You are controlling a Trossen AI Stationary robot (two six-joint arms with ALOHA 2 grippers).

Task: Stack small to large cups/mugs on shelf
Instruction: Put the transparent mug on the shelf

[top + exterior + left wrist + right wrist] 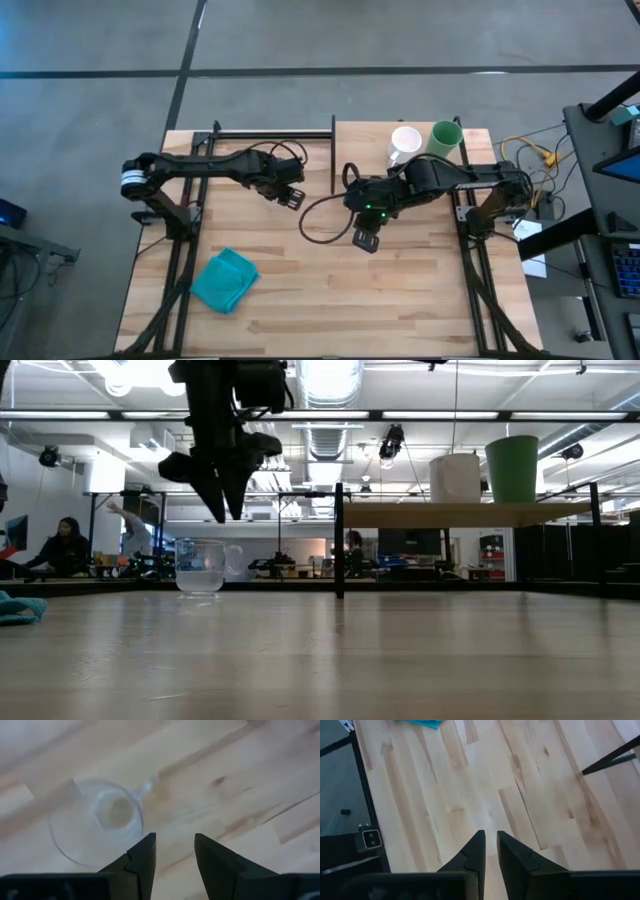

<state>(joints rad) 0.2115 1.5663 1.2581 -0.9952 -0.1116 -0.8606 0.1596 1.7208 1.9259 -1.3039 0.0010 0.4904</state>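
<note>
A small clear glass cup [205,567] stands upright on its base on the tabletop, left of the shelf; it also shows in the left wrist view [97,822]. My left gripper [225,510] hangs open above it, fingers pointing down, touching nothing [175,837]. The white mug [404,143] and the taller green cup [444,138] stand side by side on the raised light-wood shelf [365,140] at the far right, the mug to the left [455,477]. My right gripper [365,240] is shut and empty over the bare table in front of the shelf [491,834].
A teal cloth [225,280] lies crumpled near the table's near left corner. A black cable [318,215] loops between the two grippers. The shelf's black post [339,540] stands at mid-table. People sit in the room behind, at the left.
</note>
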